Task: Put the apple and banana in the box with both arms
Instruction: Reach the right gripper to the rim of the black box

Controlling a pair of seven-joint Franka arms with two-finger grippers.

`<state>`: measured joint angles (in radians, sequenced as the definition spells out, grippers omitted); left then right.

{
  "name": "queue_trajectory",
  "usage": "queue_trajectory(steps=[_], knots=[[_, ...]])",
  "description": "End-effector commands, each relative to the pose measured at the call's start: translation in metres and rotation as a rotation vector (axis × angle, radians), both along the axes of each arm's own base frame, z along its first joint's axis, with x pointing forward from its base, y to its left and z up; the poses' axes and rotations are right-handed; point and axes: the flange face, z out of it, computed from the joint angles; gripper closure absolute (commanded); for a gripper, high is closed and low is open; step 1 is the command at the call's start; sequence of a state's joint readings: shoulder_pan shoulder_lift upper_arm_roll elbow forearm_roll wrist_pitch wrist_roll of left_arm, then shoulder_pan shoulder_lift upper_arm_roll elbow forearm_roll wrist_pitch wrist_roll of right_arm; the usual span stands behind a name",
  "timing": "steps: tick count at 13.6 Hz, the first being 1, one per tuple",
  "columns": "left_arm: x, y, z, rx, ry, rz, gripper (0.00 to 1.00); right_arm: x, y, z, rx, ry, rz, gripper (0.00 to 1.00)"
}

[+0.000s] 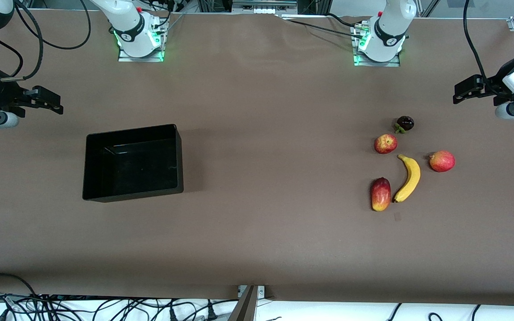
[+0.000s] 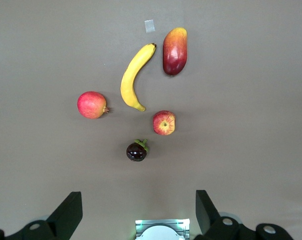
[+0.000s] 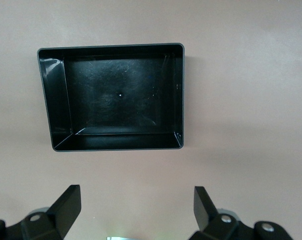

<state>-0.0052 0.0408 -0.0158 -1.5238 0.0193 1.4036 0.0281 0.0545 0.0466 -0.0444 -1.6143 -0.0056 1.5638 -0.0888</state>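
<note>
The apple [image 1: 385, 143], red with yellowish flecks, lies on the table toward the left arm's end, beside the curved yellow banana [image 1: 408, 178]. Both show in the left wrist view, the apple [image 2: 163, 123] and the banana [image 2: 133, 77]. The black box [image 1: 105, 133] stands empty toward the right arm's end and shows in the right wrist view [image 3: 111, 47]. My left gripper [image 1: 460, 92] hangs open and empty in the air at the left arm's end of the table; its fingers [image 2: 68, 212] stand wide apart. My right gripper [image 1: 54, 103] hangs open and empty above the table close to the box.
Round the apple and banana lie a pinkish-red round fruit with a nub [image 1: 441, 161], an oval red-and-yellow fruit [image 1: 380, 194] and a small dark fruit with a green cap [image 1: 404, 123]. Brown table cloth lies between the fruit and the box.
</note>
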Motion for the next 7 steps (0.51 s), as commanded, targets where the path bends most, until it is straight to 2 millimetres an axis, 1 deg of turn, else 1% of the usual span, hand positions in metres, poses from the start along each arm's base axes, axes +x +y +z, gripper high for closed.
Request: queue_trajectory(steps=[1,2,4,5,7], knots=[[0.001,0.000,0.006,0.020,0.006,-0.017,0.00,0.009,-0.005,-0.015,-0.041,0.018,0.014,0.00],[0.001,0.000,0.007,0.020,0.005,-0.017,0.00,0.018,-0.007,-0.032,-0.055,0.030,0.016,0.00],[0.001,0.000,0.006,0.020,0.006,-0.017,0.00,0.038,-0.013,-0.074,-0.066,0.038,0.012,0.00],[0.001,0.001,0.007,0.020,0.005,-0.016,0.00,0.048,-0.017,-0.098,-0.070,0.038,0.011,0.00],[0.001,-0.001,0.006,0.021,0.006,-0.011,0.00,0.063,-0.033,-0.157,-0.074,0.043,0.005,0.00]])
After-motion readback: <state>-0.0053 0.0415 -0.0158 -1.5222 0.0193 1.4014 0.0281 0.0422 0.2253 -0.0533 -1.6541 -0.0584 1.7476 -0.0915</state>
